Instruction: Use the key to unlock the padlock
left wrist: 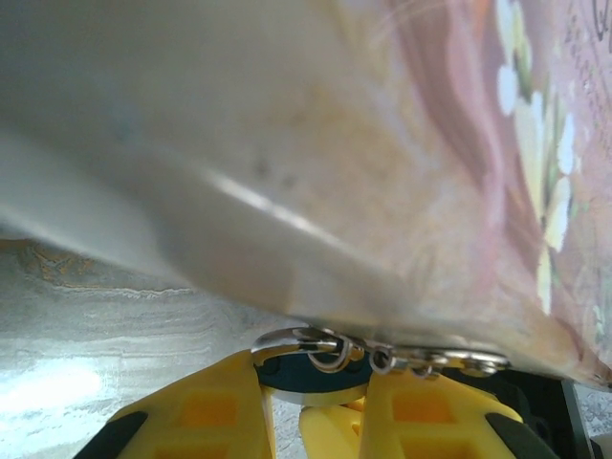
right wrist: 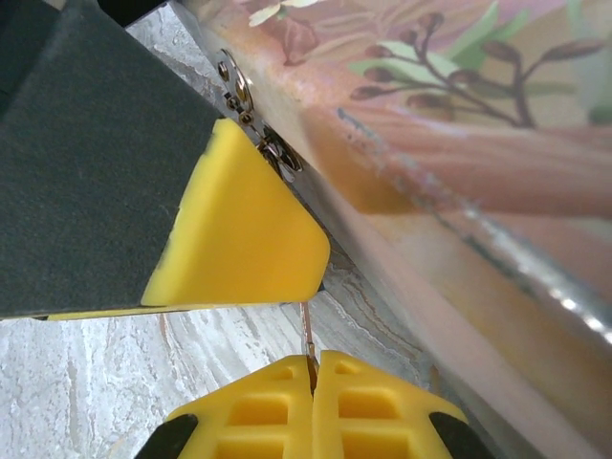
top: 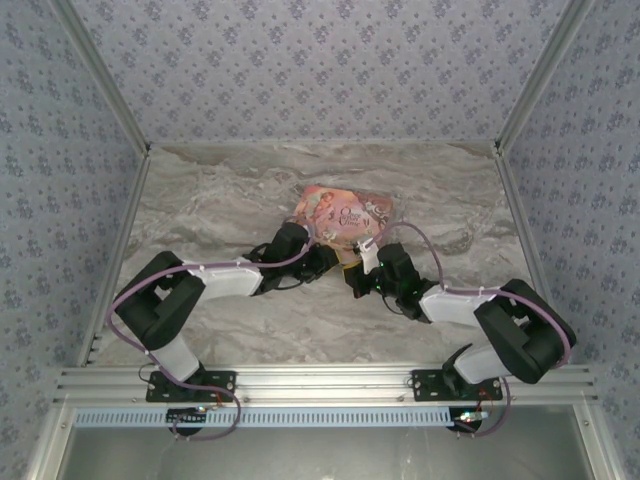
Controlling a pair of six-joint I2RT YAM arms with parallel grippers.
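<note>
1. Marble table, top camera: dark script lettering crosses the illustrated lid of the pink box, reading 'Once Upon a Time'.
2. No other text, brand or number is legible.

Smooth, faintly shiny stone-look veining on the table top; brushed bare aluminium on the frame rail, and printed paper-like matt covering on the walls. Glossy printed skin over the pink box, soft glare along its edge, with bright polished metal in the small rings just beneath. Matt moulded yellow plastic for the fingers of the left gripper and the fingers of the right gripper, a thin coppery metal strip gleaming between the latter.
</note>
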